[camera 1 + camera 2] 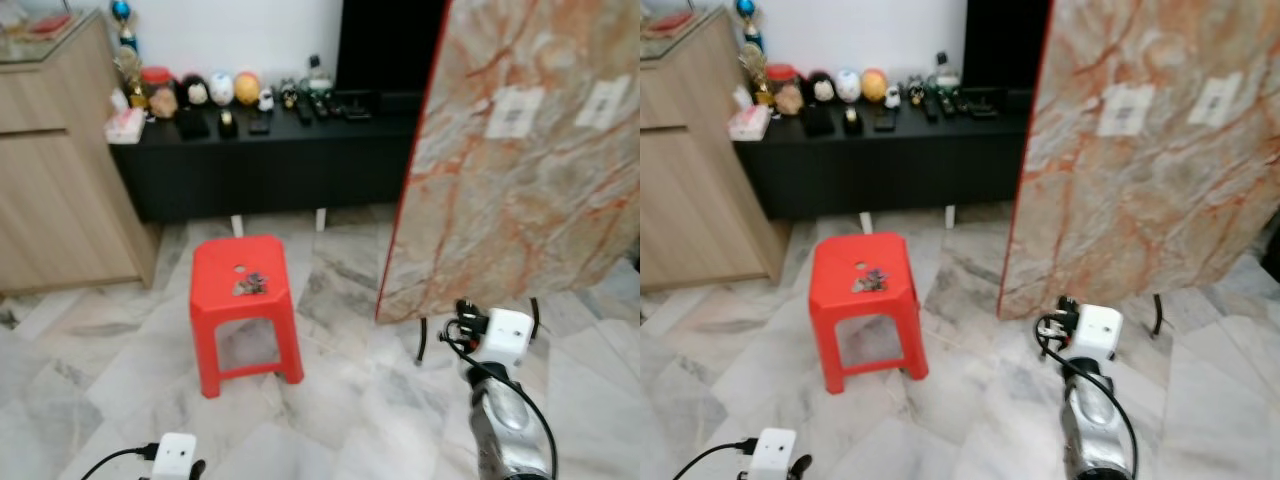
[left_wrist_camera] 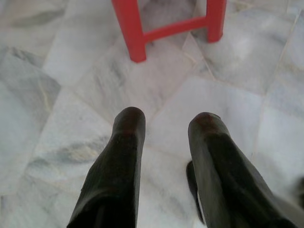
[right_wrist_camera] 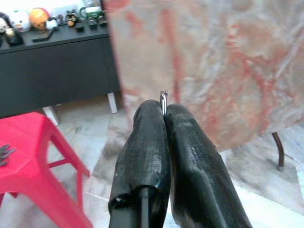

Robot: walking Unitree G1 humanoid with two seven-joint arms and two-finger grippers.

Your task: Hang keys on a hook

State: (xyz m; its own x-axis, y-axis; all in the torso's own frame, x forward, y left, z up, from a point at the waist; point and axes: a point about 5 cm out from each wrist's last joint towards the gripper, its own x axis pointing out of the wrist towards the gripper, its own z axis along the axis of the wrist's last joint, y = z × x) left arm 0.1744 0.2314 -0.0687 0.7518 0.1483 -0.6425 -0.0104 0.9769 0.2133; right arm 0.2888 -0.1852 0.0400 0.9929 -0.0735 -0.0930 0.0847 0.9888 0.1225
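Scene: tiled marble floor (image 1: 350, 400) with a red plastic stool (image 1: 243, 300) standing at roughly 8 o'clock from frame centre in the left eye view. A small dark cluster — apparently keys (image 1: 250, 285) — lies on the stool's seat, near its middle.

Right gripper (image 3: 164, 114): raised in front of the robot at about 5 o'clock in the head views, its arm ending at a white wrist housing. In the right wrist view the two black fingers (image 3: 147, 142) are pressed together, pinching a thin metal ring (image 3: 164, 102) whose loop protrudes just above the fingertips. What hangs from the ring, if anything, cannot be determined.

Left gripper (image 2: 166, 121): low at 7 o'clock, pointing at the floor just short of the stool's legs; fingers narrowly parted, nothing between them.

Background: a large marbled slab (image 1: 520, 150) leans upright at 2 o'clock. A long black desk (image 1: 270, 160) at 12 o'clock carries figurines and small items. A wooden cabinet (image 1: 60, 170) stands at 9 o'clock.
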